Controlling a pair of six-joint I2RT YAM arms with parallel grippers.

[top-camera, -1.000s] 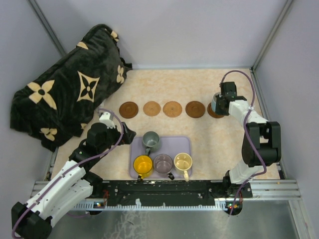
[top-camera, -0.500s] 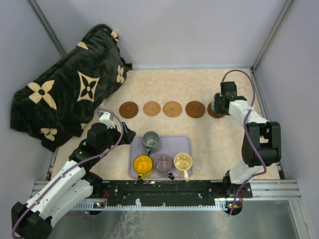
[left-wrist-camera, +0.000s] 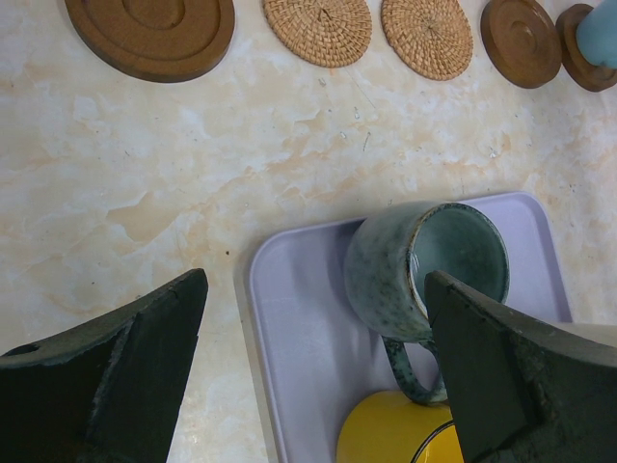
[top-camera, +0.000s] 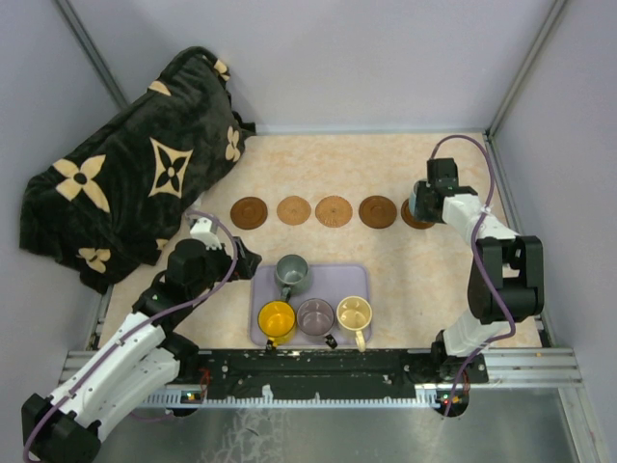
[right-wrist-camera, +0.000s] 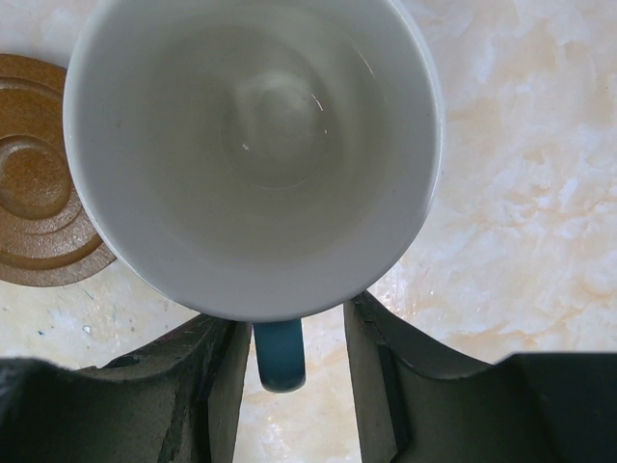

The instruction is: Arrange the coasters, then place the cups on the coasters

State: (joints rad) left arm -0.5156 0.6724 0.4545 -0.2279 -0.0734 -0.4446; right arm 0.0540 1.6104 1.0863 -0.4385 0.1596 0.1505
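Observation:
Five brown coasters lie in a row, and the rightmost coaster mostly hidden under the light blue cup. That cup stands upright, and its blue handle sits between the fingers of my right gripper with a gap on each side, so the gripper is open. My left gripper hangs wide open over the tray's left edge, beside the grey-green cup and the yellow cup. The purple-grey cup and the cream cup also stand on the tray.
The lavender tray lies near the front, between the arms. A black blanket with tan flowers is piled at the back left. Walls close in the table at the back and on both sides.
My right gripper's jaws have spread apart off the blue cup's handle. The cup stays on the rightmost coaster. The left arm has barely moved.

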